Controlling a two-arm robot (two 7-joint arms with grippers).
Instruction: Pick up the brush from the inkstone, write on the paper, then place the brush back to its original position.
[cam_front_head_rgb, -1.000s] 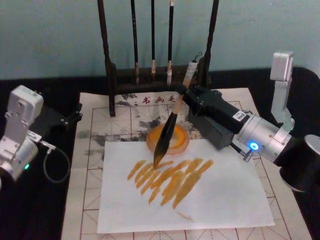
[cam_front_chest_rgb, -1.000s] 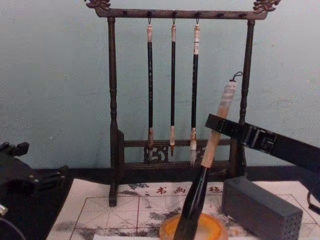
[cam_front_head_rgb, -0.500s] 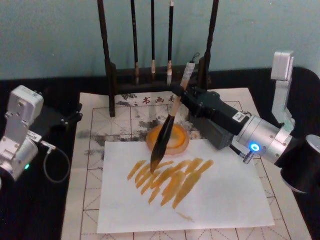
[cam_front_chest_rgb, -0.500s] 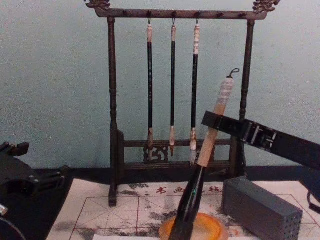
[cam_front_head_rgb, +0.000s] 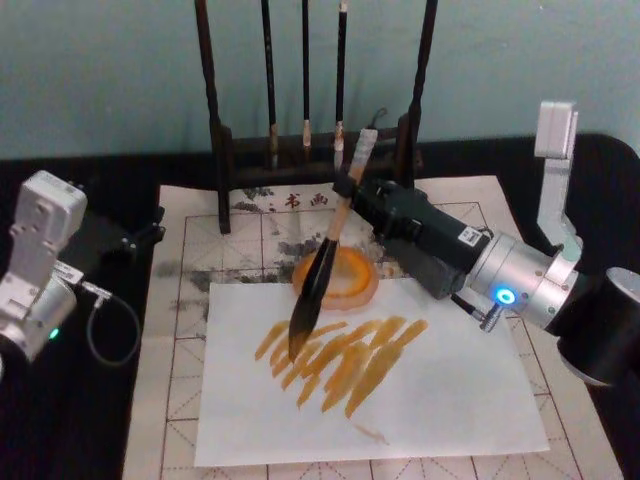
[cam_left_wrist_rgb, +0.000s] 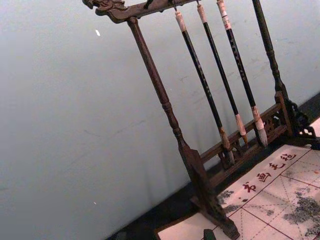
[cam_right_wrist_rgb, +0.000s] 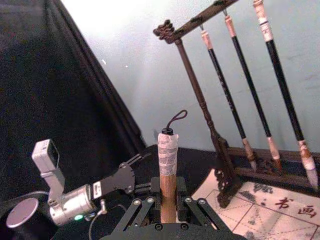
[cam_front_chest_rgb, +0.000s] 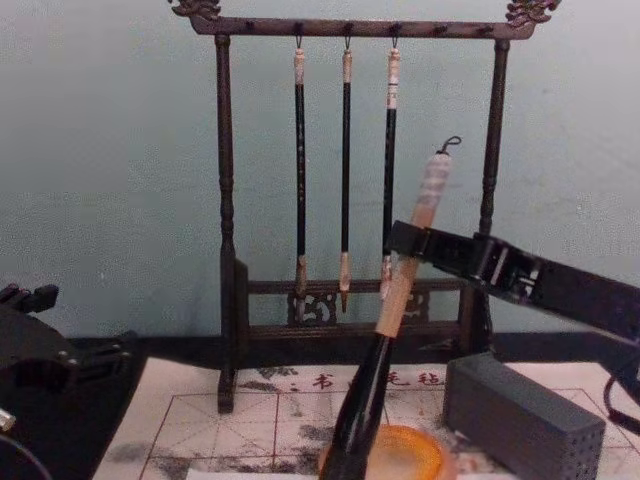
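Observation:
My right gripper (cam_front_head_rgb: 350, 190) is shut on the tan handle of the brush (cam_front_head_rgb: 322, 268), which leans with its whitish cap toward the rack. The dark bristle tip hovers above a plain white sheet (cam_front_head_rgb: 440, 400), at the left end of several orange strokes. That sheet lies on the paper (cam_front_head_rgb: 180, 330) with red grid lines. The inkstone (cam_front_head_rgb: 352, 285), a round orange dish, sits just behind the tip. In the chest view the right gripper (cam_front_chest_rgb: 405, 240) clamps the brush (cam_front_chest_rgb: 365, 400) above the inkstone (cam_front_chest_rgb: 410, 450). The right wrist view shows the brush (cam_right_wrist_rgb: 168, 165) standing between the fingers (cam_right_wrist_rgb: 145, 207). My left gripper (cam_front_head_rgb: 148, 228) is parked open at the left.
A dark wooden rack (cam_front_head_rgb: 215, 130) at the back holds three thin brushes (cam_front_chest_rgb: 345, 170). A grey block (cam_front_chest_rgb: 520, 415) stands right of the dish, under my right arm. Black cloth (cam_front_head_rgb: 100, 420) covers the table around the paper.
My right gripper has carried the brush to the left; the tip has moved through the air a little left and toward the front, over the left part of the orange strokes. The left arm has not moved.

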